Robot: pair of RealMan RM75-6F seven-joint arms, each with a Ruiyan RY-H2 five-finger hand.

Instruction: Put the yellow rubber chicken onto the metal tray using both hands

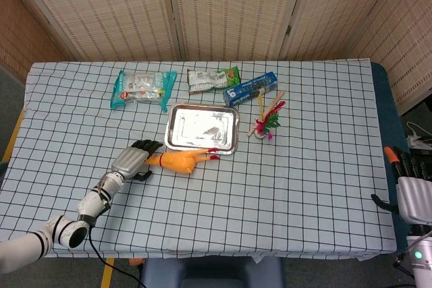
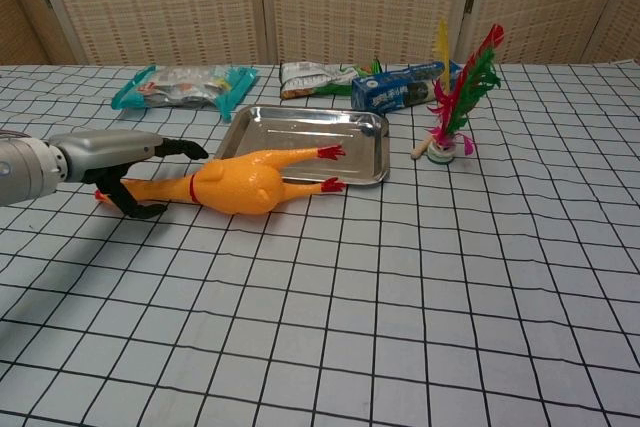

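So far, the left hand (image 2: pixel 120 162) arches open over the neck of the yellow rubber chicken (image 2: pixel 235 184), which lies on the cloth beside the shiny metal tray (image 2: pixel 305 137). The right hand (image 1: pixel 413 190) waits open, far off.

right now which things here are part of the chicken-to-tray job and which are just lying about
Job: yellow rubber chicken; metal tray; left hand over the chicken's neck; right hand at the table's right edge.

Lying about: teal snack pack; green-white packet; blue box; feather shuttlecock.
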